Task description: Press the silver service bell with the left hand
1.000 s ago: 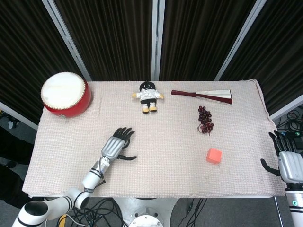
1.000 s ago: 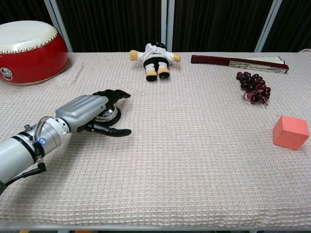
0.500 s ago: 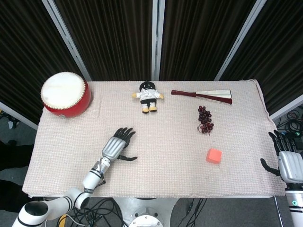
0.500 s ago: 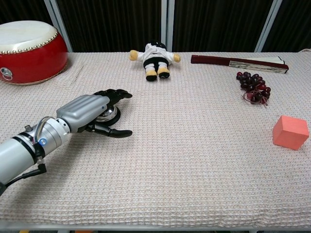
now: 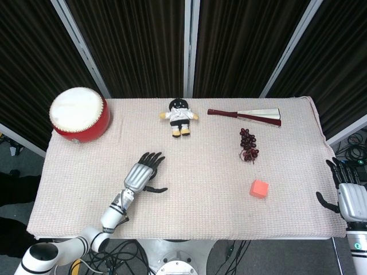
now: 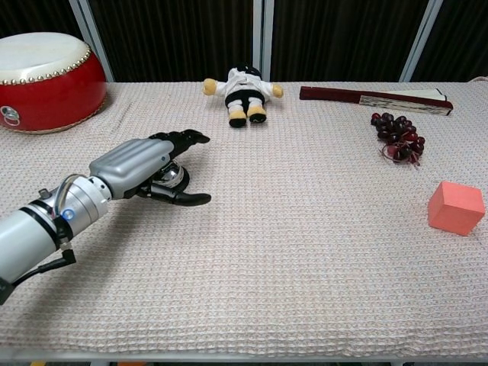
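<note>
The silver service bell [image 6: 171, 178] sits on the cloth left of centre, mostly covered by my left hand [image 6: 145, 166]. That hand lies palm down over the bell with its fingers stretched forward and the thumb out to the right. I cannot tell whether the palm touches the bell's top. In the head view the left hand [image 5: 141, 173] hides all but the dark rim of the bell. My right hand [image 5: 351, 195] hangs with fingers apart and holding nothing, off the table's right edge, far from the bell.
A red drum [image 5: 79, 113] stands at the back left. A small doll [image 5: 180, 117] and a folded fan [image 5: 246, 116] lie along the back. Dark grapes [image 5: 248, 145] and an orange cube [image 5: 259, 188] are on the right side.
My left hand has lifted slightly above the bell, its fingertips rising and reaching a little farther forward. The right hand has not moved.
</note>
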